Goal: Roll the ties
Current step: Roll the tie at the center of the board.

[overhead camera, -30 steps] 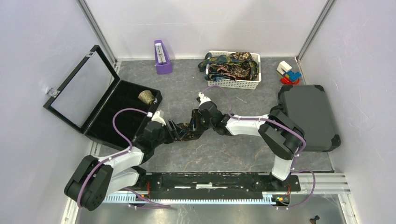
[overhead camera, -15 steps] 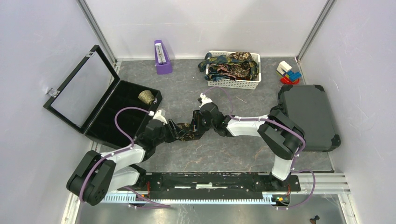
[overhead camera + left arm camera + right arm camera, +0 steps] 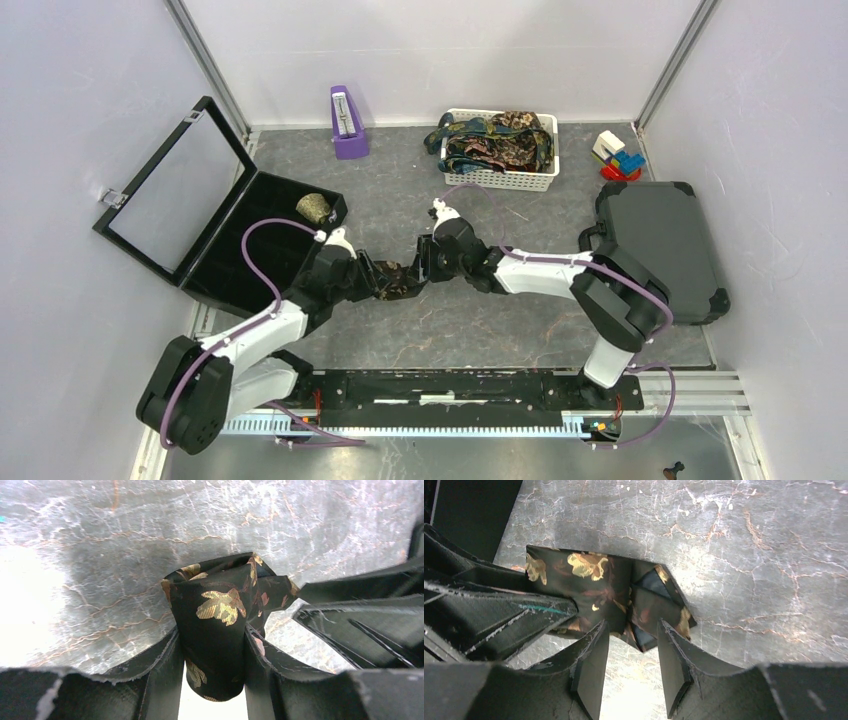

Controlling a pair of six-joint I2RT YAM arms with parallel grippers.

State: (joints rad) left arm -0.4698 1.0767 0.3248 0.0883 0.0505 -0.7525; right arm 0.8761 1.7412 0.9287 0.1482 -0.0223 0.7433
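left fingers [image 3: 161, 672] have closed onto the folded tie [image 3: 216, 625].

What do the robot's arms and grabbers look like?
Both match. The left arm and right arm are white tubes between bulky black joints, with a purple cable looping alongside each. The left gripper and right gripper are black, with two flat fingers scuffed pale at the edges.

Open black case [image 3: 176, 199], purple metronome [image 3: 348, 125], white basket [image 3: 500, 180], toy blocks [image 3: 618, 157], 1 closed grey case [image 3: 660, 247].
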